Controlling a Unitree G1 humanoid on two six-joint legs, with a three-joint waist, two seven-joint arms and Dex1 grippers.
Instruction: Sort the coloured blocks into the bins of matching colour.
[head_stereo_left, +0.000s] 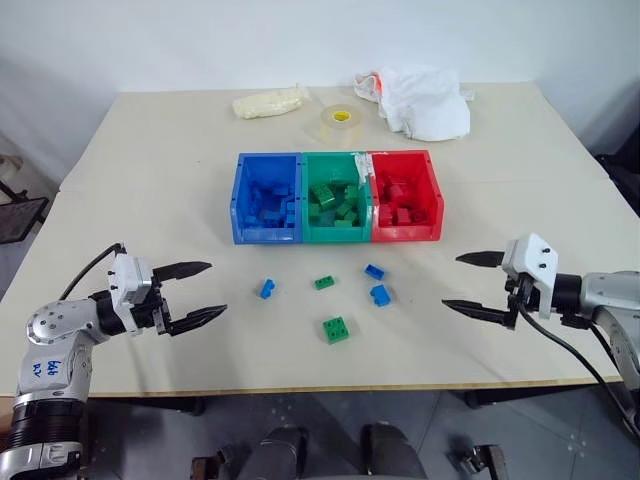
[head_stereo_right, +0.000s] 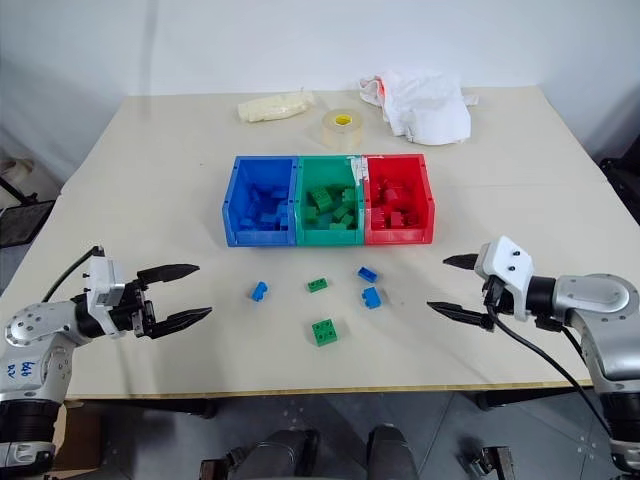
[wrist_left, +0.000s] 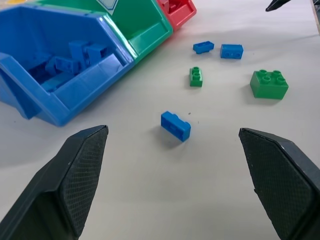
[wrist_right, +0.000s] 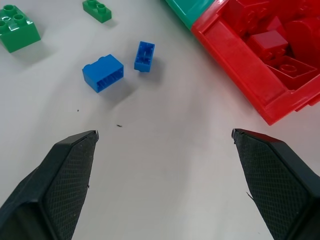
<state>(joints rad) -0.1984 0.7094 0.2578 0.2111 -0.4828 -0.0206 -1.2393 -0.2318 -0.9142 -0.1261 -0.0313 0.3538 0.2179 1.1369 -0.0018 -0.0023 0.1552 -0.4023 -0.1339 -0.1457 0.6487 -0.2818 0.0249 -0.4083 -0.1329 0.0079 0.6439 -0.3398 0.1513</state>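
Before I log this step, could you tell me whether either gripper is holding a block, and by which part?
Nothing is held: the left gripper and right gripper are both open and empty above the table.

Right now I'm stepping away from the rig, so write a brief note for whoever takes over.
Left pincer open and empty, hovering at the table's left front. Right pincer open and empty at the right front.
Blue bin, green bin and red bin already hold matching blocks.
Left on the table: three blue blocks, small green block, larger green block.
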